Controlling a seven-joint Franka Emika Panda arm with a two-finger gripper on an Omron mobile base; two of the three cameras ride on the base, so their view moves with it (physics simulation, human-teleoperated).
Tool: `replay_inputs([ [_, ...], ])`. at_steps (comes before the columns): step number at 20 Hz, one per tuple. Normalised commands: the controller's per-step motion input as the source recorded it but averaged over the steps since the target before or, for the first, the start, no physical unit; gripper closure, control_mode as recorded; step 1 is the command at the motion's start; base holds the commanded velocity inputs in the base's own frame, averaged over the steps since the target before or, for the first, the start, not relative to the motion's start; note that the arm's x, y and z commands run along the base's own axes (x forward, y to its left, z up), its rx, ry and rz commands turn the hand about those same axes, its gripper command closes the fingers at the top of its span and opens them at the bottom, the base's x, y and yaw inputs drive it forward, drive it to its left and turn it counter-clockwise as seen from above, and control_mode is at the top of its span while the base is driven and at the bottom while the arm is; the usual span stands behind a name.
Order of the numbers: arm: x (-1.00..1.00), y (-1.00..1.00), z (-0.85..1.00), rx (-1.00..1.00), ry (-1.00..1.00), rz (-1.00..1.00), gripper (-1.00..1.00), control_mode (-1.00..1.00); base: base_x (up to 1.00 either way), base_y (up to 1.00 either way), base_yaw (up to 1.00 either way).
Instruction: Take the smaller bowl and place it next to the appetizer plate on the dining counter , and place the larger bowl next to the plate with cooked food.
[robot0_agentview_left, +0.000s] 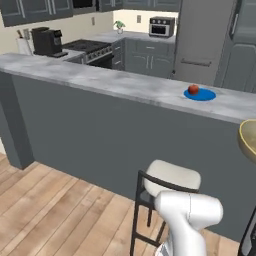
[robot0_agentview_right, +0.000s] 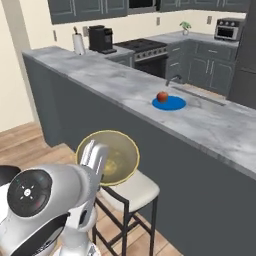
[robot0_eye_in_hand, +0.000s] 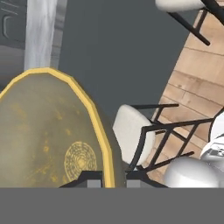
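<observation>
Dining counter (robot0_agentview_right: 125, 90): long marbled top, running left-far to right-near.
Bowl (robot0_agentview_right: 111, 156), tan-gold, which size not clear: tilted on edge, below counter height, above a stool (robot0_agentview_right: 131, 189).
Appetizer plate (robot0_agentview_right: 169, 103): on the counter, up and far-right of the bowl.
Gripper (robot0_eye_in_hand: 114, 178): clenched on the bowl rim, seen in hand view; right base view adds the plate.

White glossy rounded arm (robot0_agentview_right: 75, 200), dark joint cap with small white markings.
</observation>
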Motion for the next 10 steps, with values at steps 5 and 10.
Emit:
replay_inputs([
  [5, 0.0, 0.0, 0.0, 0.0, 0.0, 0.0, 1.0, 1.0, 0.99, -0.89, 0.54],
  [10, 0.0, 0.0, 0.0, 0.0, 0.0, 0.0, 1.0, 1.0, 0.4, -0.32, 0.11],
])
